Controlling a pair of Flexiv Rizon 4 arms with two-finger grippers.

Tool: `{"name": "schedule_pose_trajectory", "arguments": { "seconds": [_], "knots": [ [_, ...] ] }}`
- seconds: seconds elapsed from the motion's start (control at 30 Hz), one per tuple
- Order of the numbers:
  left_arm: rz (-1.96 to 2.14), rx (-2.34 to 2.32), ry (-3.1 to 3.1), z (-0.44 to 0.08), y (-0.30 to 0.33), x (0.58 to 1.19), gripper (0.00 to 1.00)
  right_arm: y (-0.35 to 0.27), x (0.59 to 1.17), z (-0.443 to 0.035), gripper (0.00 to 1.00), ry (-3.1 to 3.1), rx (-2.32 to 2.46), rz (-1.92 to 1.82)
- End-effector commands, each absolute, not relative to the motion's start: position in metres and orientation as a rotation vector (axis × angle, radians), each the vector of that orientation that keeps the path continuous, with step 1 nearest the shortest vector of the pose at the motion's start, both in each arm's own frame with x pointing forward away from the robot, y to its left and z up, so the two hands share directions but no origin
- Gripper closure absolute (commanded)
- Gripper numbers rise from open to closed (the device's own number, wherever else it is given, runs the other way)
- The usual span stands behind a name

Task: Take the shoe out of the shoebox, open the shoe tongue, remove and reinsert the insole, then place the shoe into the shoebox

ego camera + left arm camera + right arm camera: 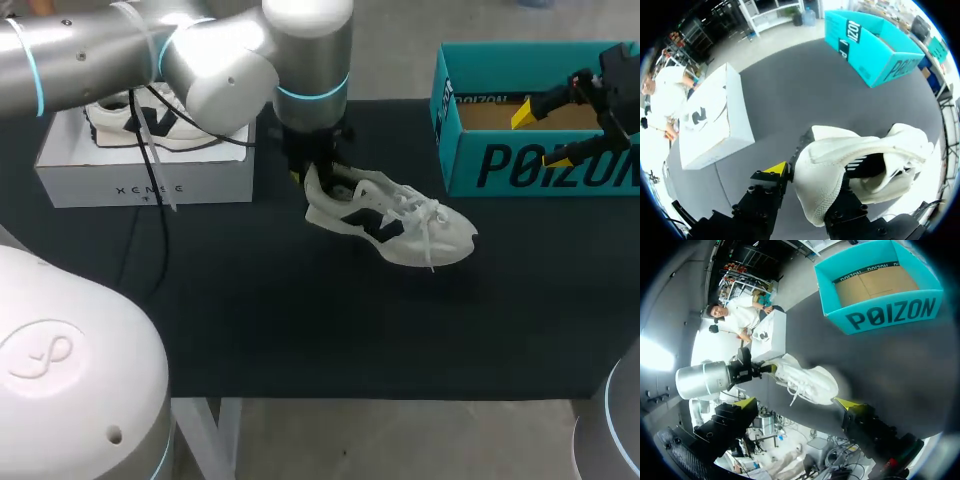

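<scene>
Head view: the shoe [390, 220] is held above the bench [300, 330] beside the teal shoebox [470, 150], and the right hand [540, 137] hangs over that shoebox.
Left wrist view: the left hand [810, 185] pinches the shoe's heel.
Right wrist view: the right hand's fingers are spread wide.

The table's [300, 335] near half lies bare. A white box [145, 178] blocks the far left, a teal box [520, 165] the far right. The shoe [392, 222] between them leaves a gap on its right; the left arm [310, 60] crowds its left.

Dark lettering on teal shoebox [540, 165], print on white box [150, 185]
</scene>
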State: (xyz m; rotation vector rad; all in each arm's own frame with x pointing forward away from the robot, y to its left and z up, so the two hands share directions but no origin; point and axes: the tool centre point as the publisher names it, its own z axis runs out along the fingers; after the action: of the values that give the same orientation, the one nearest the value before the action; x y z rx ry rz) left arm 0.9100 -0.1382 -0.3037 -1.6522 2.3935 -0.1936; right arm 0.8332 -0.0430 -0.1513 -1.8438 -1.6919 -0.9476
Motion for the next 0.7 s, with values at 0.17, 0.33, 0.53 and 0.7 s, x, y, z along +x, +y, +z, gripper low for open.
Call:
{"name": "schedule_pose_trajectory", "arguments": {
  "seconds": [0.17, 0.33, 0.53, 0.7],
  "knots": [
    [-0.164, -1.757, 2.372, -0.321, -0.113, 0.858, 1.0, -0.043, 0.834, -0.151, 0.0, -1.692, -1.847, -0.943],
    [-0.103, -1.766, 2.391, -0.336, -0.103, 0.842, 1.0, -0.043, 0.834, -0.151, 0.0, -1.692, -1.847, -0.943],
    [-0.088, -1.858, 2.251, -0.342, -0.086, 0.834, 1.0, -0.043, 0.834, -0.151, 0.0, -1.692, -1.847, -0.943],
    [-0.097, -1.961, 2.096, -0.341, -0.079, 0.832, 1.0, -0.043, 0.834, -0.151, 0.0, -1.692, -1.847, -0.943]
  ]
}}
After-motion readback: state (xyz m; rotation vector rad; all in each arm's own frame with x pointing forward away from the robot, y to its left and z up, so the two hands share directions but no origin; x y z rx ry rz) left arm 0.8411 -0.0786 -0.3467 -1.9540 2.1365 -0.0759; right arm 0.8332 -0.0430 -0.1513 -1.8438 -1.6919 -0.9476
